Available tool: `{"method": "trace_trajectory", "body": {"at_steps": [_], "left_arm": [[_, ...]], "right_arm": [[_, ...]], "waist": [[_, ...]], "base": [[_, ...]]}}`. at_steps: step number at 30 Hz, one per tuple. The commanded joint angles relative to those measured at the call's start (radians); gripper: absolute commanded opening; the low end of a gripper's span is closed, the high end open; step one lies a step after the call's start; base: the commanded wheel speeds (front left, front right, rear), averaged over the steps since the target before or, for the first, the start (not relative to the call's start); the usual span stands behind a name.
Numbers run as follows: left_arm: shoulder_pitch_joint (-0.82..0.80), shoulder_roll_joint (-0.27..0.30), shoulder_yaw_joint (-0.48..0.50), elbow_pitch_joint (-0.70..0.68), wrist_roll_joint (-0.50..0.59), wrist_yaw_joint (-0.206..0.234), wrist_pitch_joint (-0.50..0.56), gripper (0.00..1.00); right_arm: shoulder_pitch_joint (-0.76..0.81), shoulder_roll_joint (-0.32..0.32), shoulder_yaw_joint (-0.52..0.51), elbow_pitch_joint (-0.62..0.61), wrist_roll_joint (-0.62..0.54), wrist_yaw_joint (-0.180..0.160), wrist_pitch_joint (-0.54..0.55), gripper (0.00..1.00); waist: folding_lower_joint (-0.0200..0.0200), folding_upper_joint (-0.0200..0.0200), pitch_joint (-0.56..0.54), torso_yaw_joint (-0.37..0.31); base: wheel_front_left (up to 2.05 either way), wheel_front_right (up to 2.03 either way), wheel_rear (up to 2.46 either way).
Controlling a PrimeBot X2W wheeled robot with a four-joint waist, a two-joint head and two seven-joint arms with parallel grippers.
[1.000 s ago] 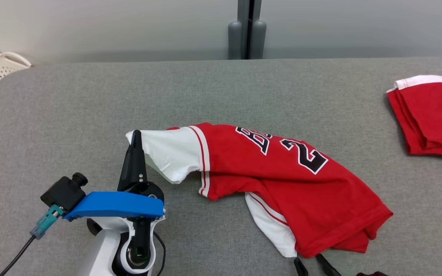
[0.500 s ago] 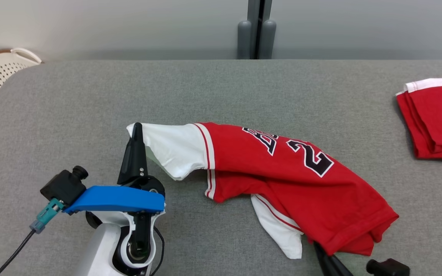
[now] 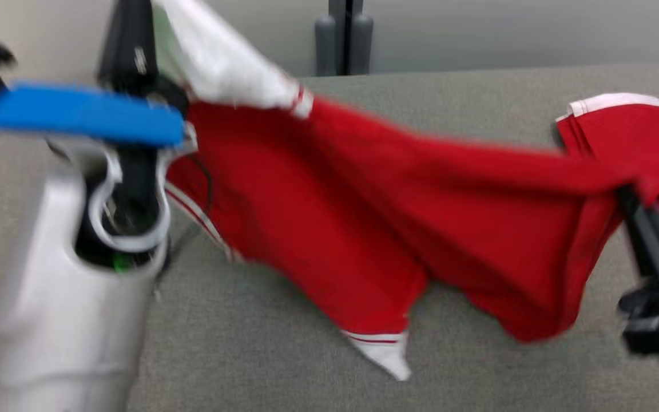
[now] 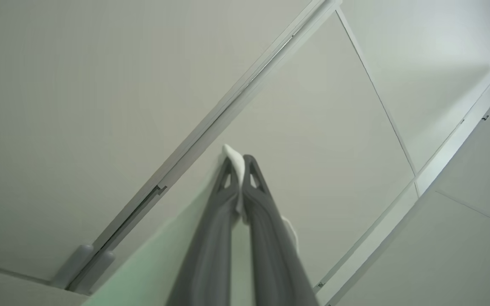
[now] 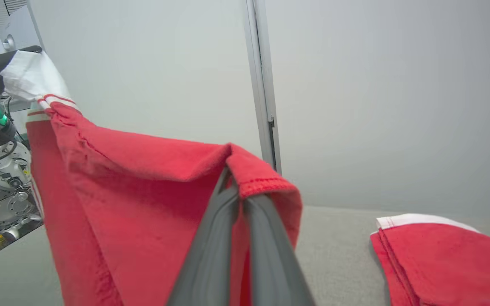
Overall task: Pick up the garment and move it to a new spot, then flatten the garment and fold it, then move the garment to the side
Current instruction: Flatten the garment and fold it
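Note:
The garment (image 3: 364, 217), a red jersey with white sleeves, hangs stretched in the air between both grippers, and its lower edge droops to the grey table (image 3: 284, 355). My left gripper (image 3: 132, 23) is raised at the upper left, shut on a white sleeve. In the left wrist view the left gripper (image 4: 238, 163) pinches a strip of white cloth (image 4: 233, 154). My right gripper (image 3: 626, 193) at the right is shut on the red hem. The right wrist view shows the right gripper (image 5: 234, 182) with the garment (image 5: 143, 182) folded over its tips. The head view is blurred.
A second red garment (image 3: 632, 131), folded with a white trim, lies at the table's far right and also appears as the folded red garment (image 5: 445, 255) in the right wrist view. A dark post (image 3: 344, 37) stands against the pale wall behind the table.
The right gripper has closed on the red hem. Both grippers have risen and lifted the garment off the table, spreading it between them. The head view has shifted too.

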Motion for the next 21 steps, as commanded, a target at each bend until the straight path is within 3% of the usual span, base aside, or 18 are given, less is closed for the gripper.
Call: {"method": "trace_trajectory", "body": {"at_steps": [1, 6, 11, 16, 21], "left_arm": [[-0.065, 0.008, 0.003, -0.003, 0.01, 0.006, 0.015, 0.0], [-0.402, 0.037, -0.017, 0.108, 0.063, 0.017, 0.091, 0.0], [-0.721, 0.05, -0.024, 0.31, 0.131, -0.033, 0.058, 0.0], [-0.944, 0.051, -0.007, 0.499, 0.187, -0.095, -0.071, 0.0], [-1.058, 0.038, 0.02, 0.625, 0.183, -0.164, -0.162, 0.0]], "right_arm": [[-0.057, -0.014, -0.01, -0.005, 0.02, 0.0, 0.018, 0.0], [-0.43, -0.099, 0.01, 0.049, 0.131, 0.0, 0.176, 0.0], [-0.861, -0.114, 0.077, 0.241, 0.163, 0.0, 0.255, 0.0], [-1.172, -0.083, 0.148, 0.441, 0.12, 0.0, 0.19, 0.0], [-1.311, -0.106, 0.252, 0.562, 0.118, 0.0, 0.131, 0.0]], "waist": [[0.0, -0.0001, 0.027, 0.01], [0.0, -0.0001, 0.164, 0.011], [0.0, -0.0001, 0.297, 0.006], [0.0, -0.0001, 0.373, 0.011], [0.0, -0.0001, 0.419, 0.036]], "base": [[0.0, 0.0, 0.0], [0.0, 0.0, 0.0], [0.0, 0.0, 0.0], [0.0, 0.0, 0.0], [0.0, 0.0, 0.0]]}}
